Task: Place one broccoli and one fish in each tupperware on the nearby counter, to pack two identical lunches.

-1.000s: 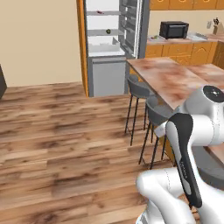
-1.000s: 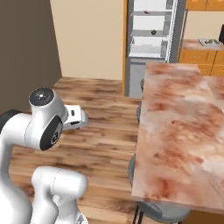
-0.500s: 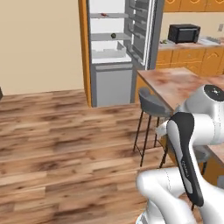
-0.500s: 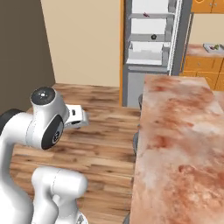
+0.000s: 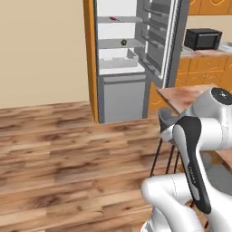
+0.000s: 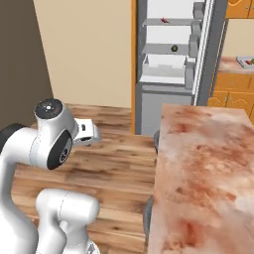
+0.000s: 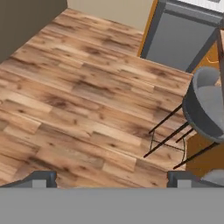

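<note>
- The base faces the open fridge (image 5: pixel 131 59), its door (image 5: pixel 163 41) swung wide, with the arm tucked in close above the base.
- The gripper (image 7: pixel 111 177) hangs over the wooden floor (image 7: pixel 74 96); its jaws are spread wide and hold nothing.
- A small dark-green lump (image 6: pixel 174 48) sits on a middle fridge shelf, possibly a broccoli, and a red item (image 6: pixel 164 20) lies on the shelf above. Both are too small to name for sure.
- The tabletop (image 6: pixel 203 168), mottled pink-brown stone, runs along the right, just beside the base. No tupperware or fish can be made out on the part that shows.
- The step in hand looks like the approach to the fridge, so the task is barely begun.
- To do it well: square up to the shelves and halt with the middle shelf within easy reach.
- Keep wide of the grey stools (image 7: pixel 208 103) tucked under the tabletop edge; the hand view shows one near the gripper.
- Leave the jaws spread until they straddle the food, and enter between the shelves level, clear of the door bins.
</note>
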### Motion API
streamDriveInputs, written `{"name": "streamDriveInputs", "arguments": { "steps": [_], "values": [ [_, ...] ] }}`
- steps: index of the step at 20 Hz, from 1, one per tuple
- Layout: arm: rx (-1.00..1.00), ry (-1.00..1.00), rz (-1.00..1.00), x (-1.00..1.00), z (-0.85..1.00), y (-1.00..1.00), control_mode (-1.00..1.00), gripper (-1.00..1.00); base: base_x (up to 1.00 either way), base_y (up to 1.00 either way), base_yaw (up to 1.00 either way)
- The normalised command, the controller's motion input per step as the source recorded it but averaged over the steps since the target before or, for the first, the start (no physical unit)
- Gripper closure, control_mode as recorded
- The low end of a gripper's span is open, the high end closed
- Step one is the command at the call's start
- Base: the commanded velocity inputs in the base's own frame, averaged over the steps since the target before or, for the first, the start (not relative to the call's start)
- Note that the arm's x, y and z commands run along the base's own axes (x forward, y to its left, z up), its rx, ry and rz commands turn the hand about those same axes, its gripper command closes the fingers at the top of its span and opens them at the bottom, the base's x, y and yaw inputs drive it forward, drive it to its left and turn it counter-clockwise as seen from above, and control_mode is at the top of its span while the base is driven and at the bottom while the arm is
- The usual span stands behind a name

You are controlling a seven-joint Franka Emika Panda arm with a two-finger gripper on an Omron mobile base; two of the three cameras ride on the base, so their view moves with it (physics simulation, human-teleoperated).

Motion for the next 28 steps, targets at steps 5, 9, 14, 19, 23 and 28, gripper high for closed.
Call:
{"name": "streamDriveInputs", "arguments": {
  "steps": [5, 9, 14, 19, 23, 28],
  "values": [
    [0.00, 0.00, 0.00, 0.00, 0.00, 0.00, 1.00, -1.00, 1.00, 0.12, 0.00],
    [0.00, 0.00, 0.00, 0.00, 0.00, 0.00, 1.00, -1.00, 1.00, 0.05, -0.03],
    [0.00, 0.00, 0.00, 0.00, 0.00, 0.00, 1.00, -1.00, 1.00, 0.02, -0.07],
    [0.00, 0.00, 0.00, 0.00, 0.00, 0.00, 1.00, -1.00, 1.00, 0.03, -0.09],
    [0.00, 0.00, 0.00, 0.00, 0.00, 0.00, 1.00, -1.00, 1.00, 0.01, -0.08],
    [0.00, 0.00, 0.00, 0.00, 0.00, 0.00, 1.00, -1.00, 1.00, 0.00, -0.07]
  ]
}}
